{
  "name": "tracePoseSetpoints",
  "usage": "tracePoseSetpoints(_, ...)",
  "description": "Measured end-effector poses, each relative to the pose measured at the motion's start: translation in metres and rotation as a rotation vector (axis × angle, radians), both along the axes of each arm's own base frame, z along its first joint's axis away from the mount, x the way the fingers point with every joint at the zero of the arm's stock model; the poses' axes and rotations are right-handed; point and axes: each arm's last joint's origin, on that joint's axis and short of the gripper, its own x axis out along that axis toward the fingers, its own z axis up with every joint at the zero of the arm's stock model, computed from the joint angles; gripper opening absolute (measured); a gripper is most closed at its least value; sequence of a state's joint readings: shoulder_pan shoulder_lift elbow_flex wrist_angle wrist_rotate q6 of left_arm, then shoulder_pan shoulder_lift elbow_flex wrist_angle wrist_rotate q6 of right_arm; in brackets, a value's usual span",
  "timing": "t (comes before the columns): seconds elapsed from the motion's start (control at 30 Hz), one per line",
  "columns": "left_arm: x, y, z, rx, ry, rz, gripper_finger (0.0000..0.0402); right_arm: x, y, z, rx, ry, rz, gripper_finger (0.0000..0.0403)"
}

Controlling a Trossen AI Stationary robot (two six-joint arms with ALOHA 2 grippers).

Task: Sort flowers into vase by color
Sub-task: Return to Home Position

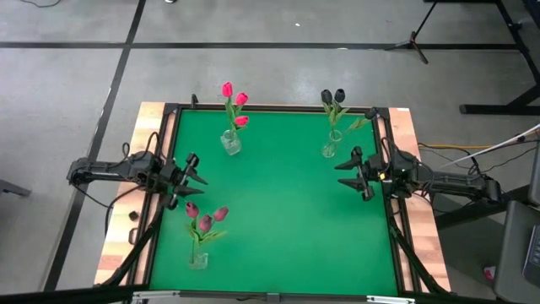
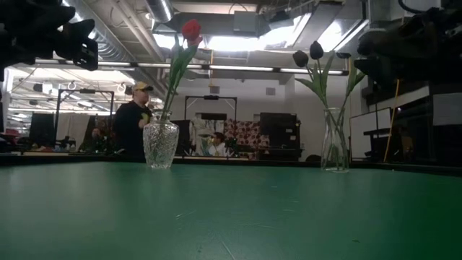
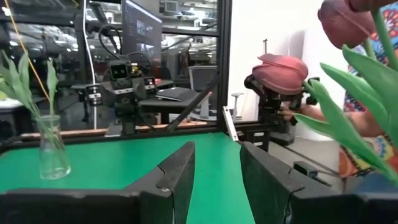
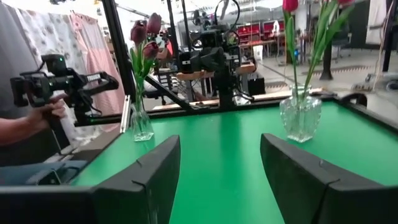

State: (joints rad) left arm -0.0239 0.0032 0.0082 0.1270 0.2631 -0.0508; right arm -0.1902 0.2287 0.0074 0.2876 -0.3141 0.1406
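**Left gripper** (image 1: 199,176): at the surface's (image 1: 287,211) left edge, about mid-length, hovering above it. Fingers (image 3: 177,177) are parted by a moderate gap with nothing between them. Judged parked here to stay out of the way of the vases.

**Maroon tulips** (image 1: 205,218): three heads, stems in a clear vase (image 1: 198,259) near the surface's front-left corner, just beside the left gripper. They lean a little, since the narrow neck only loosely props the thin stems.

**Red tulips** (image 1: 234,100): three heads in a faceted glass vase (image 1: 230,143) toward the surface's far-left corner. The stems rise tall and tilt slightly.

**Black tulips** (image 1: 332,97): three heads in a slim flask (image 1: 331,148) toward the surface's far-right corner. Each colour stands in its own container, well apart from the others, so the sorting looks complete.

**Right gripper** (image 1: 344,174): at the surface's right edge, facing the left one across it. Fingers (image 4: 155,171) are about half open and hold nothing.

**Surface**: green mat in a dark frame on a wooden base. No loose stems lie on it.

**Room**: grey concrete floor with dark tape lines around the surface. Beyond its far edge are a workshop with ceiling lights and monitors and a person (image 2: 133,123) in a cap. Beside the surface, a hand (image 4: 37,121) holds a camera rig.
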Motion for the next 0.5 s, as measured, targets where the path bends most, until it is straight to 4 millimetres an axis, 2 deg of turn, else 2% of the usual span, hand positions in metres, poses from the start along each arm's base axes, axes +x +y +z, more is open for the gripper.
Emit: tracePoseSetpoints(0.5, -0.0001, -0.0003, 0.0000, -0.046, 0.014, -0.018, 0.0126, 0.0002, 0.0000, -0.0078, 0.058, 0.085, 0.001, 0.0221)
